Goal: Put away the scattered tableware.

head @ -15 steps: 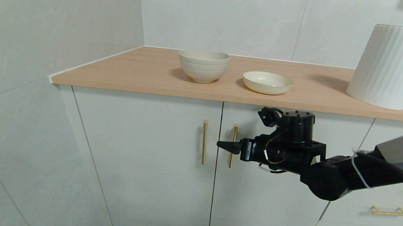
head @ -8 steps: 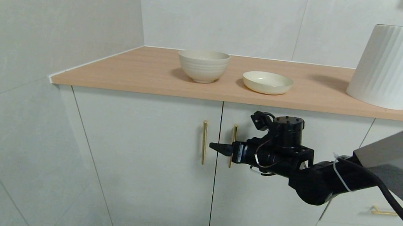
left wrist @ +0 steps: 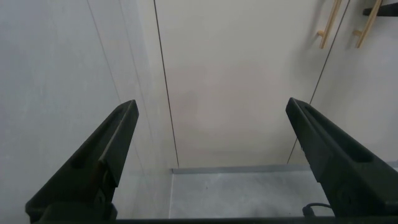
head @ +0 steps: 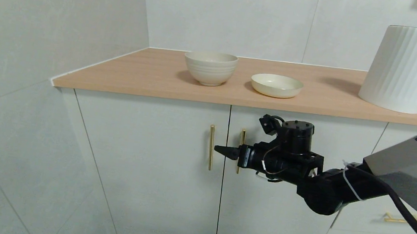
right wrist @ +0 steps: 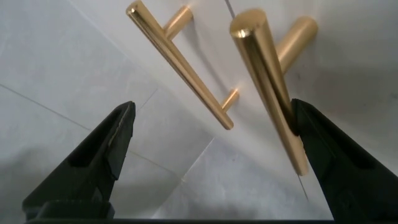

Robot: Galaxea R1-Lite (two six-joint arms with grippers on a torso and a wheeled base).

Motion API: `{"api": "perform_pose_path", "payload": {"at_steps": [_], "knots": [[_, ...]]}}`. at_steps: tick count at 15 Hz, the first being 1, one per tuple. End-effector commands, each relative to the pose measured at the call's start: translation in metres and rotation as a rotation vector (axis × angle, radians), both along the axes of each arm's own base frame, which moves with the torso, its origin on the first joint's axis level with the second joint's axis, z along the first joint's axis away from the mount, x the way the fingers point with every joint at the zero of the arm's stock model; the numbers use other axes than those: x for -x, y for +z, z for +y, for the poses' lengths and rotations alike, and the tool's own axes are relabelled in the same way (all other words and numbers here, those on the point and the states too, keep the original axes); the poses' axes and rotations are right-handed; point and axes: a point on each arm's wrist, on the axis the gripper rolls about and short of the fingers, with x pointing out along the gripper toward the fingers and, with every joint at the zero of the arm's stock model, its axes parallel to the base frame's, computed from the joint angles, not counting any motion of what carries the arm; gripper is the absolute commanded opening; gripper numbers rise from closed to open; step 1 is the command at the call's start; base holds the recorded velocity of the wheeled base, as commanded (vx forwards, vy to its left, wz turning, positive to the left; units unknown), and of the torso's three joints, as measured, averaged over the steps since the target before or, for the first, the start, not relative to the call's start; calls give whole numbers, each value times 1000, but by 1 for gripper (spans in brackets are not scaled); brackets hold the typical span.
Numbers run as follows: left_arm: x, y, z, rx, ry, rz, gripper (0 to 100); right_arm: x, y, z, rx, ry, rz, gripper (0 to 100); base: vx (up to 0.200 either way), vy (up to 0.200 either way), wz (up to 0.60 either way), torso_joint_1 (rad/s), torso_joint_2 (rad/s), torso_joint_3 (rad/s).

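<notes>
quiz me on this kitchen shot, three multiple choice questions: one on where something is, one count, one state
1. Where is the bowl?
A in a drawer
B on the countertop, left of the shallow dish
C on the floor

2. How many upright gold handles are there?
A one
B two
C four

3. How is the right claw?
A shut on the bowl
B shut on a handle
C open, close to the handles

Answers:
1 B, the bowl stands on the wood top beside the dish.
2 B, two upright bars sit side by side under the countertop.
3 C, the right wrist view shows its fingers wide apart with the handles seen between them.
</notes>
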Motion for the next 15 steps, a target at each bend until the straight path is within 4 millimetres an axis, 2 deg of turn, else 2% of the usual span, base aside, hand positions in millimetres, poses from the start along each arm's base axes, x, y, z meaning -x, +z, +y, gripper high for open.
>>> {"api": "perform_pose_path", "payload": {"at_steps": [1, 3, 10, 15], "knots": [[0, 0, 0, 0, 0, 1, 100, 5, 4, -1, -2, 4, 2, 100, 0, 0, 0, 0, 0, 0], [0, 0, 0, 0, 0, -1, 100, 18, 8, 0, -9, 65, 15, 100, 0, 0, 0, 0, 0, 0], [0, 0, 0, 0, 0, 1, 100, 51, 27, -17, -19, 143, 27, 100, 0, 0, 0, 0, 0, 0], [0, 0, 0, 0, 0, 1, 100, 105, 37, -37, -1, 191, 53, 100, 0, 0, 0, 0, 0, 0]]}}
